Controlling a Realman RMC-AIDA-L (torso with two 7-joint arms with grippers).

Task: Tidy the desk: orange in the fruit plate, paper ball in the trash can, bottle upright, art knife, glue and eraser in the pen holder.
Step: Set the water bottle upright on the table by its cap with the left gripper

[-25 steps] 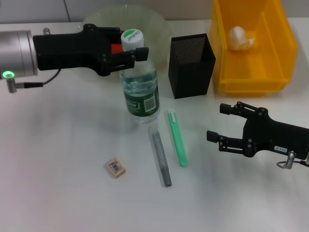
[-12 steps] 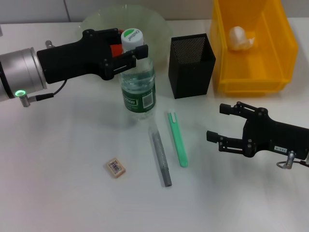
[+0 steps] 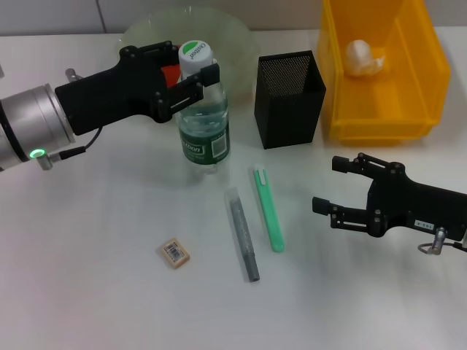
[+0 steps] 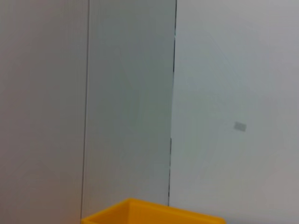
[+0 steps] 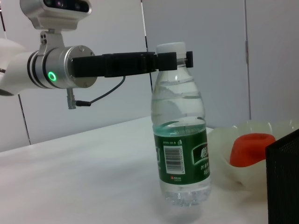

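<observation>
White desk point(image 3: 102, 292) lay under pale wall panels | left gripper point(image 3: 191, 69) clamped clear green-labelled water bottle point(image 3: 204, 131) upright at 12 o'clock | right gripper point(image 3: 337, 191) spread wide at 3 o'clock, bare desk around it

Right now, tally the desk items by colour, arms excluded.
Yellow: 1, the trash can
Black: 1, the pen holder
Green: 2, the fruit plate and the art knife
Orange: 1, the orange
White: 1, the paper ball
Clear: 1, the bottle
Grey: 1, the glue
Tan: 1, the eraser
Total: 9
</observation>
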